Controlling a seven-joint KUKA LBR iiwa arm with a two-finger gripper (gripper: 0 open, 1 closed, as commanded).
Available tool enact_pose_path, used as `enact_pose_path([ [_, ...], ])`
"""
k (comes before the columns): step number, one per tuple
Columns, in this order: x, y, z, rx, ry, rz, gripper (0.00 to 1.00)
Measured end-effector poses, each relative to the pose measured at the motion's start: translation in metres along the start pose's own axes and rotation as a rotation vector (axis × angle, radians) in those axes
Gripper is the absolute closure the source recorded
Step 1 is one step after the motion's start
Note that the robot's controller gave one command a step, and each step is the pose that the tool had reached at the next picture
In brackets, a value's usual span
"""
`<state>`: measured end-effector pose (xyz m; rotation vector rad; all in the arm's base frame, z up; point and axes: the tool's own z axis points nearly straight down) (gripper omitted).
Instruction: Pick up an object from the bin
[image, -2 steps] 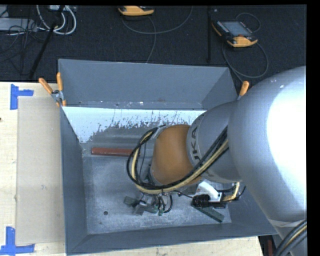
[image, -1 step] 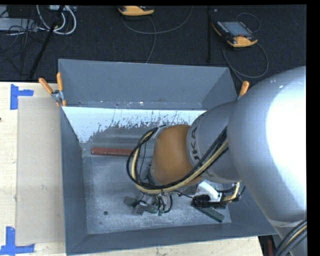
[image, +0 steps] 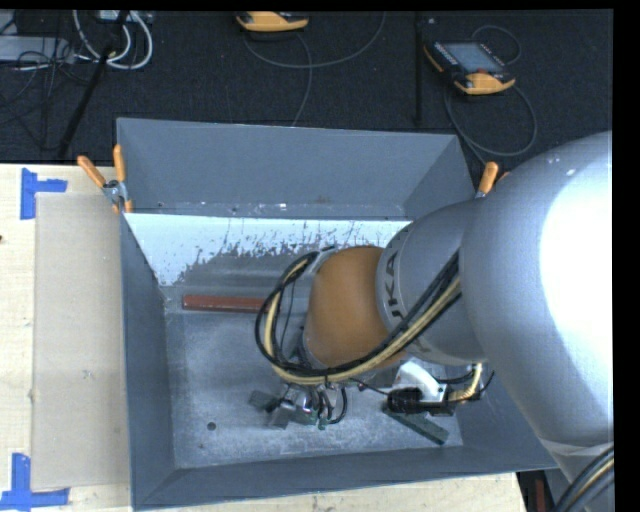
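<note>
Though partly under the arm (image: 510, 290), dark flat piece (image: 425, 427) on bin floor (image: 205, 385)

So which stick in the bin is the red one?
The long one lying flat at the back left. The strip at the front right is dark grey.

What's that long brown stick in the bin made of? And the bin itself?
The long brown stick looks like wood or maybe plastic: dull reddish-brown, straight, no shine. The bin looks like matte grey metal, its sloped back wall scratched pale.
</note>
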<state>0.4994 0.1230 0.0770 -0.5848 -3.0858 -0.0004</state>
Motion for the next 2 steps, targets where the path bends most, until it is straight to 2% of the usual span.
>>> enact_pose_path([
  [1,-0.002,0.0,-0.109,-0.004,-0.007,-0.002,1.0],
  [2,-0.002,0.0,-0.121,-0.001,-0.002,-0.004,1.0],
])
